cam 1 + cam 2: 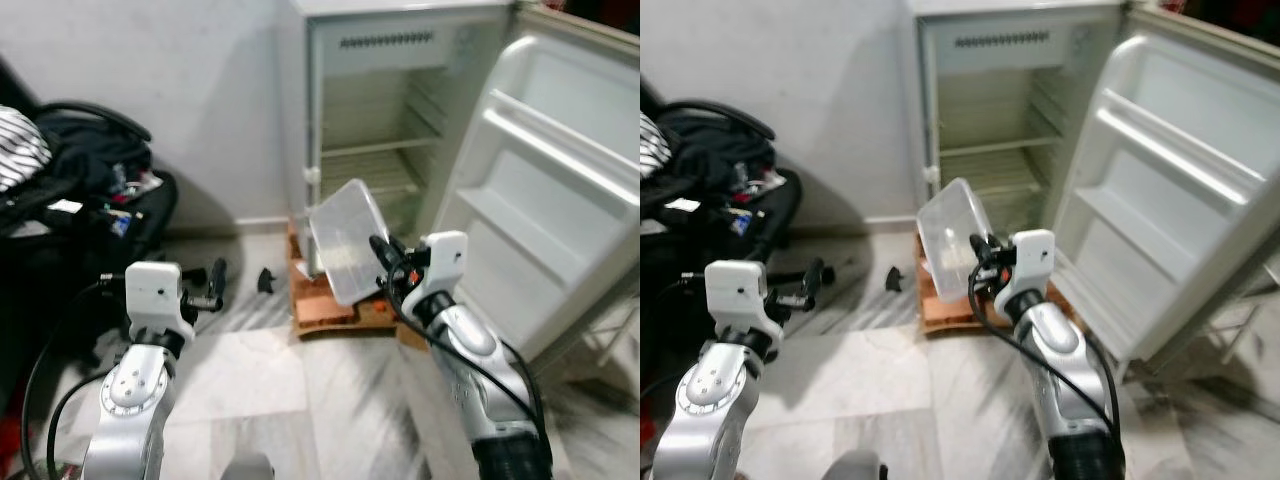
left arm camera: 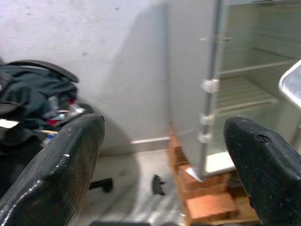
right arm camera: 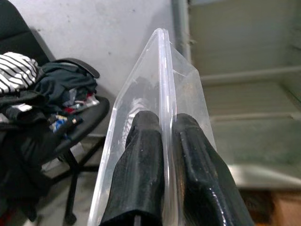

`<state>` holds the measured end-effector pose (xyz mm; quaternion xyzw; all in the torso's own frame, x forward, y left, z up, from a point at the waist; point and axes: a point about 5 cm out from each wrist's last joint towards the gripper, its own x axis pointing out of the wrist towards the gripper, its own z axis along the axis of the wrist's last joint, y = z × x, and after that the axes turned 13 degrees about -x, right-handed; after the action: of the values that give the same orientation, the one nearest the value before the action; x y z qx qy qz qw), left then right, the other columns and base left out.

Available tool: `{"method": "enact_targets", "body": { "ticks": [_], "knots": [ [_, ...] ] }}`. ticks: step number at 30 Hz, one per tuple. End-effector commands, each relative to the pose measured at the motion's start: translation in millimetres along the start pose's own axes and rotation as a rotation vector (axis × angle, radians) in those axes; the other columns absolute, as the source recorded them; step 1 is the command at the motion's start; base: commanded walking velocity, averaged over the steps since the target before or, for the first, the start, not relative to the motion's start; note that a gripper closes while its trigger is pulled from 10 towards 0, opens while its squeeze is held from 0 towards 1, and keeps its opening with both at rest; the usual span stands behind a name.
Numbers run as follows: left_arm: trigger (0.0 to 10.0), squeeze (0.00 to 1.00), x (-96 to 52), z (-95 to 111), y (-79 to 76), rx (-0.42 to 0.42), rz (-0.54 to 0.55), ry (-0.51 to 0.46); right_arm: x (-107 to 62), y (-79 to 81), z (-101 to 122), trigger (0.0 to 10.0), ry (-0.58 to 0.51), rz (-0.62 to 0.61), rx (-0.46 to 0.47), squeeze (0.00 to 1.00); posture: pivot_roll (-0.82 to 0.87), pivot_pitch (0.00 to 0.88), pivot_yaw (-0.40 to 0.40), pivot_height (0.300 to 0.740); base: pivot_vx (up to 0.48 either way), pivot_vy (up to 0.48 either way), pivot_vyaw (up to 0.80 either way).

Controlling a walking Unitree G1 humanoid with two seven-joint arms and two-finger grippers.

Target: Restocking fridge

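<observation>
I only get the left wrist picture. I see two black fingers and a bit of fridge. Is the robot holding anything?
Observer: Yes, the right gripper pinches the wall of a clear plastic container.
Operator: Is it in the fridge yet?
Observer: No, the container is tilted in the air in front of the open fridge.
Operator: Where's the fridge door?
Observer: The door is swung wide open on the robot's right.
Operator: What is my gripper doing?
Observer: The left gripper is open, off to the left above the floor, holding nothing.
</observation>
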<state>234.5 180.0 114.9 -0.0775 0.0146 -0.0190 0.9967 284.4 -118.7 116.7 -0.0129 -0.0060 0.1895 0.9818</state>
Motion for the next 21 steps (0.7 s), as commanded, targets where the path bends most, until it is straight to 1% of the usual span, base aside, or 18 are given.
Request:
{"method": "enact_targets", "body": {
  "ticks": [1,4,9,16,19,21],
  "knots": [
    [10.0,0.00,-1.3,-0.5,5.3,0.030,0.013,0.018,5.3,0.6,5.6,10.0,-0.022,-0.016,0.006,0.00,0.16,0.047,-0.036,0.740,0.480,0.000,0.00],
    [10.0,0.00,-1.9,-1.4,4.6,0.037,0.010,0.022,7.3,-3.1,6.2,10.0,-0.025,-0.041,-0.003,0.00,0.16,0.046,-0.037,0.740,0.480,0.000,0.00],
    [10.0,0.00,-1.4,-2.0,3.2,0.049,-0.002,0.027,9.3,-4.3,6.6,10.0,-0.027,-0.057,-0.006,0.00,0.16,0.041,-0.035,0.740,0.480,0.000,0.00],
    [10.0,0.00,0.4,-2.5,1.7,0.026,-0.001,0.039,8.9,-4.6,7.7,10.0,-0.040,-0.070,-0.009,0.00,0.16,0.038,-0.017,0.740,0.478,0.000,0.00],
    [10.0,0.00,0.8,1.1,-0.9,0.005,-0.012,0.038,8.0,-4.5,8.9,10.0,-0.044,-0.073,-0.009,0.00,0.15,0.041,-0.013,0.740,0.461,0.000,0.00],
    [10.0,0.00,1.8,3.1,-1.6,0.009,-0.018,0.035,7.7,-4.4,8.0,10.0,-0.043,-0.080,-0.004,0.00,0.15,0.043,-0.011,0.740,0.369,0.000,0.00]
  ]
}}
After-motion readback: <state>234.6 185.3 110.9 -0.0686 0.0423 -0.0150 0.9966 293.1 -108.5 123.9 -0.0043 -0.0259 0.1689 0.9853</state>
